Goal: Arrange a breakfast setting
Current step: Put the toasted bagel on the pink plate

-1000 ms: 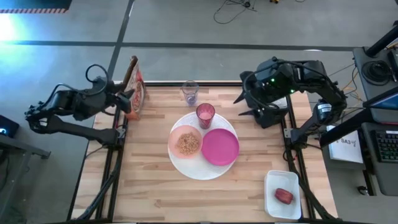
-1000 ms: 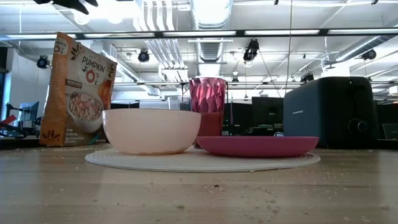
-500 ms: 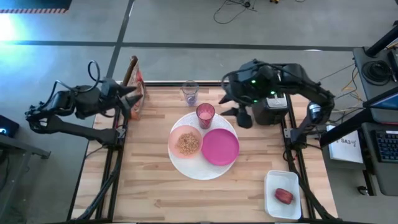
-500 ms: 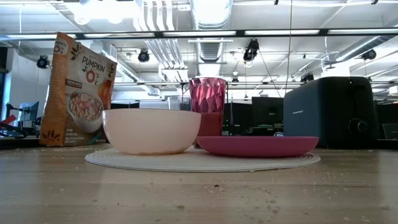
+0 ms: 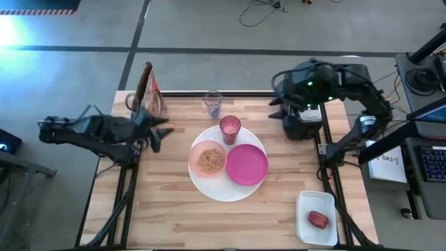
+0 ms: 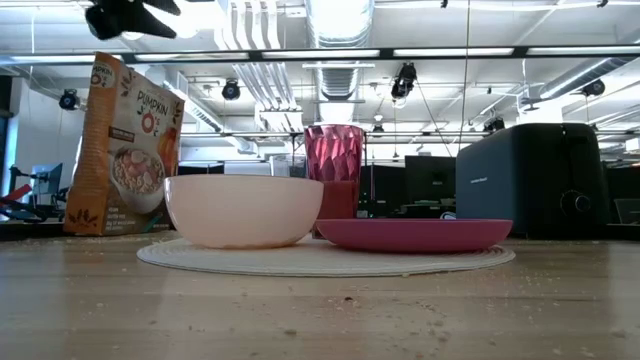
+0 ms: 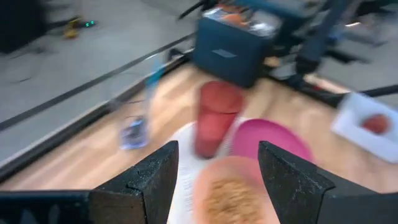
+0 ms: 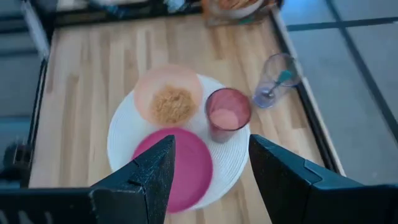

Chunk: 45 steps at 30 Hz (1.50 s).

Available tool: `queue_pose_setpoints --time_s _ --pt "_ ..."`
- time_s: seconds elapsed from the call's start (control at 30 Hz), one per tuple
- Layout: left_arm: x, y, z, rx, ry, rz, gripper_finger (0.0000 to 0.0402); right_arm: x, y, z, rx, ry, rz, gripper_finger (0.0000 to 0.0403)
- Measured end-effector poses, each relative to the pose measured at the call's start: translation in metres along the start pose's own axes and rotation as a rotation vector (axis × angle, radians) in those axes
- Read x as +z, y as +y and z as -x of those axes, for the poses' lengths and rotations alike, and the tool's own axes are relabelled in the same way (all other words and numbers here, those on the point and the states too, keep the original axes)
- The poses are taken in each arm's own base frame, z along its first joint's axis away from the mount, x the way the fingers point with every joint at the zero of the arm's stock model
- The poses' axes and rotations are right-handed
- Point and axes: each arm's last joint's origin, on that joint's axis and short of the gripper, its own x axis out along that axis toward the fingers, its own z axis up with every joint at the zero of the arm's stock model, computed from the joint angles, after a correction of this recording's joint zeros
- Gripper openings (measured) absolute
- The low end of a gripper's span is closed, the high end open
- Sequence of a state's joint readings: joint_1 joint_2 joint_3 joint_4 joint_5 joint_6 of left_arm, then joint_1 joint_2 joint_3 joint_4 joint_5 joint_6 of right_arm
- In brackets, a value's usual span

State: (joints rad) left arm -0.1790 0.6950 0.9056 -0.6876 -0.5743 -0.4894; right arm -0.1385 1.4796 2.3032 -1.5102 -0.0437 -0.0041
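- High view: wooden table point(image 5: 174, 216), one arm at each side.
- Black toaster point(image 5: 301, 120) at far right corner, under right arm; cereal bag point(image 5: 150, 92) upright at far left corner.
- Large white round placemat point(image 5: 216, 189) mid-table, carrying pale pink bowl point(image 5: 208, 159) with cereal, magenta plate point(image 5: 247, 164) bare, pink cup point(image 5: 230, 128) at far rim.
- Small white tray point(image 5: 317, 217) at near right corner, well apart, holding small red food point(image 5: 318, 219); by judgement, not yet served.
- Clear tumbler point(image 5: 212, 103) behind cup, teal-handled spoon point(image 8: 278, 82) standing inside; not yet laid out.
- Left hand point(image 5: 157, 134) near table's left edge, fingers apart, empty.
- Right hand point(image 8: 208, 163) above toaster, fingers apart, empty.
- Roughly halfway by judgement: crockery grouped and cereal poured; food and spoon left.
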Motion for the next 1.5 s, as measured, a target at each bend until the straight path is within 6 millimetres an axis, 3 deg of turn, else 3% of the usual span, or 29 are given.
queue_pose_setpoints --time_s 0.17,0.37,0.6,0.87,1.03,1.2,1.37,1.5 --pt "-0.029 -0.022 -0.011 -0.202 -0.098 -0.042 0.0204 -0.013 0.006 -0.002 0.022 -0.038 -0.044 0.0194" --pt "-0.040 -0.043 0.005 -0.394 -0.133 -0.075 0.0204 -0.055 0.011 -0.028 0.003 0.014 -0.072 0.0194" --pt "-0.061 -0.068 0.020 -0.325 -0.166 -0.122 0.0204 -0.121 0.011 -0.047 0.028 -0.161 -0.146 0.0194" --pt "-0.082 -0.086 0.018 -0.162 -0.214 -0.147 0.0204 -0.174 0.008 -0.074 0.038 -0.247 -0.365 0.0194" --pt "-0.090 -0.093 0.012 -0.080 -0.244 -0.135 0.0204 -0.190 0.007 -0.096 0.015 -0.172 -0.485 0.0194" --pt "-0.096 -0.101 0.007 -0.065 -0.248 -0.144 0.0204 -0.201 0.009 -0.114 0.072 -0.019 -0.468 0.0194" --pt "-0.102 -0.107 0.003 -0.059 -0.245 -0.153 0.0204 -0.206 0.010 -0.121 0.136 0.161 -0.583 0.0194" --pt "-0.105 -0.108 0.001 -0.018 -0.265 -0.154 0.0204 -0.199 0.010 -0.118 0.131 0.154 -0.567 0.0194"
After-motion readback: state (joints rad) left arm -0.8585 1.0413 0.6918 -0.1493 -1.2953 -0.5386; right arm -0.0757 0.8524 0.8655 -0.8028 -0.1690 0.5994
